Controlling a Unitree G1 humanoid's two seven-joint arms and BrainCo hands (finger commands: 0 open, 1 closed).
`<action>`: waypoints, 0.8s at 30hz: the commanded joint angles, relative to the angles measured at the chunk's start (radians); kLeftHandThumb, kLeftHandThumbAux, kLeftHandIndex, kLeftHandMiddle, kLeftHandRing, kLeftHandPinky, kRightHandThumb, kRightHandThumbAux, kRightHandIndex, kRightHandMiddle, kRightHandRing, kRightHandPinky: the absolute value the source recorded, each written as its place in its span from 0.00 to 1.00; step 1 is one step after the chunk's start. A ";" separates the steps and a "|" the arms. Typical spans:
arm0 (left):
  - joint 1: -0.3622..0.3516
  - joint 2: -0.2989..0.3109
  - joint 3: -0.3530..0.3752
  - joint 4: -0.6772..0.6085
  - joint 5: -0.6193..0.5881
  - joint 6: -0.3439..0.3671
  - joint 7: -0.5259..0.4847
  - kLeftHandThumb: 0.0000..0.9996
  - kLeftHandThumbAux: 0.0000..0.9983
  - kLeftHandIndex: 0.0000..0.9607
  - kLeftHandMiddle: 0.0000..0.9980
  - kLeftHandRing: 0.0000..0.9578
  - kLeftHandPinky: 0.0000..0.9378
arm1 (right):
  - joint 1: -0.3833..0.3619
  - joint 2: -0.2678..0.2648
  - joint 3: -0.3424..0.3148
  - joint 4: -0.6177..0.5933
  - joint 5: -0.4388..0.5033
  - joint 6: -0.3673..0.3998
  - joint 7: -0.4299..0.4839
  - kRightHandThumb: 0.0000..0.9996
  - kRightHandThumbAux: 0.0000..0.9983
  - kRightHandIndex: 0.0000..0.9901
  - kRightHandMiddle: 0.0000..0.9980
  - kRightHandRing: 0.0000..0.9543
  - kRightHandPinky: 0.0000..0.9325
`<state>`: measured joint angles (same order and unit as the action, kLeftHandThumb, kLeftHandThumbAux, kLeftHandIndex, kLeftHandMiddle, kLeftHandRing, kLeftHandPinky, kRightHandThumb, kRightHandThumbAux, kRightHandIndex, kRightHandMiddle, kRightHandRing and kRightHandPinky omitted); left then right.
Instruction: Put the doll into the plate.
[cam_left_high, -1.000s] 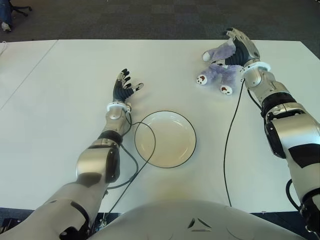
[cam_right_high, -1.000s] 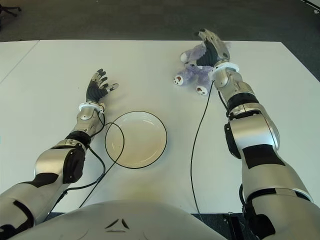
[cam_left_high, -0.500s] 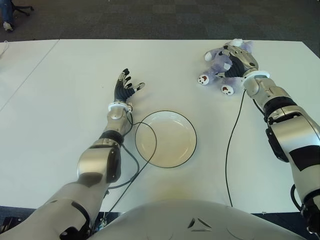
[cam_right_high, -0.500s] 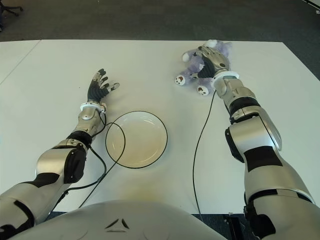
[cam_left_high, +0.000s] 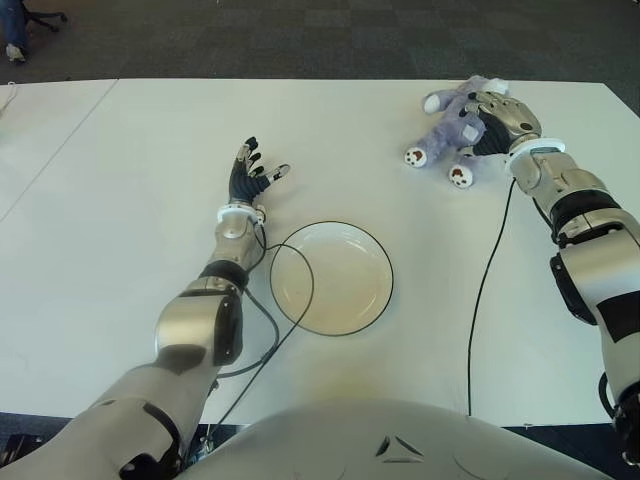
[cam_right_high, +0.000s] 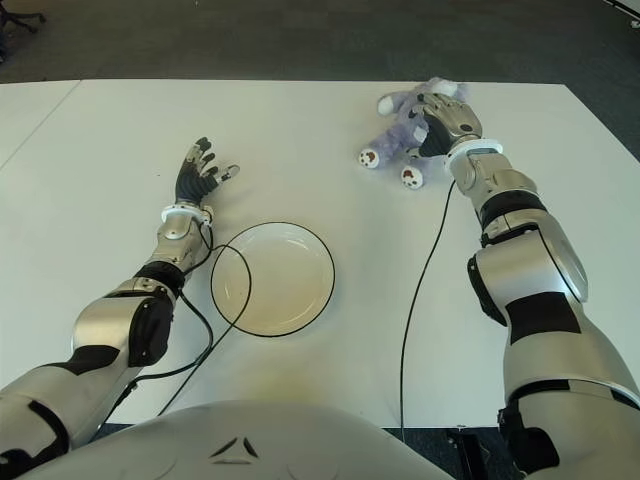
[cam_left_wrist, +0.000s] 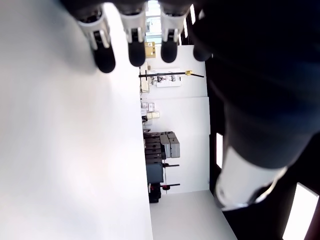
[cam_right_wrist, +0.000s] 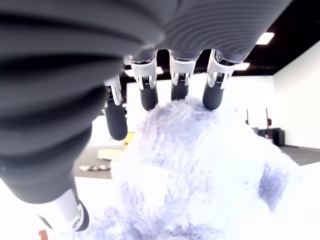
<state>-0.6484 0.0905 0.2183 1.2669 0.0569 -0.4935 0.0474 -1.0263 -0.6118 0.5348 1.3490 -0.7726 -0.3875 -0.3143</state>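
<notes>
Doll (cam_left_high: 455, 125), purple plush, lies at far right of white surface (cam_left_high: 120, 280), under my right robot hand (cam_left_high: 497, 115); fingers (cam_right_wrist: 145, 92) resting against plush body, not yet closed on it. Plate (cam_left_high: 331, 277) near surface middle, well apart from doll. My left robot hand (cam_left_high: 249, 174) beyond plate's left rim, fingers spread, holding nothing.

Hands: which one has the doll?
Neither yet; the right hand, at the table's far right, touches the purple doll, fingers not closed round it. The left hand is open and holds nothing, beyond the plate.
</notes>
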 joint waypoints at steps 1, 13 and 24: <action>0.112 -0.051 0.003 0.093 -0.002 0.138 0.003 0.00 0.80 0.06 0.07 0.09 0.15 | -0.004 -0.011 0.016 0.017 -0.021 0.022 0.010 0.28 0.77 0.22 0.09 0.00 0.00; 0.111 -0.062 0.016 0.093 -0.015 0.146 0.007 0.00 0.79 0.05 0.08 0.09 0.15 | 0.044 -0.007 0.004 0.031 -0.006 0.054 0.006 0.33 0.75 0.21 0.10 0.02 0.00; 0.113 -0.068 0.010 0.092 -0.009 0.133 0.012 0.00 0.80 0.06 0.08 0.10 0.14 | 0.128 0.000 0.000 0.038 0.004 0.072 0.029 0.32 0.75 0.19 0.10 0.02 0.00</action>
<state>-0.6519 0.0758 0.2292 1.2669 0.0467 -0.4929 0.0570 -0.9544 -0.6201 0.5314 1.3702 -0.7655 -0.3265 -0.3195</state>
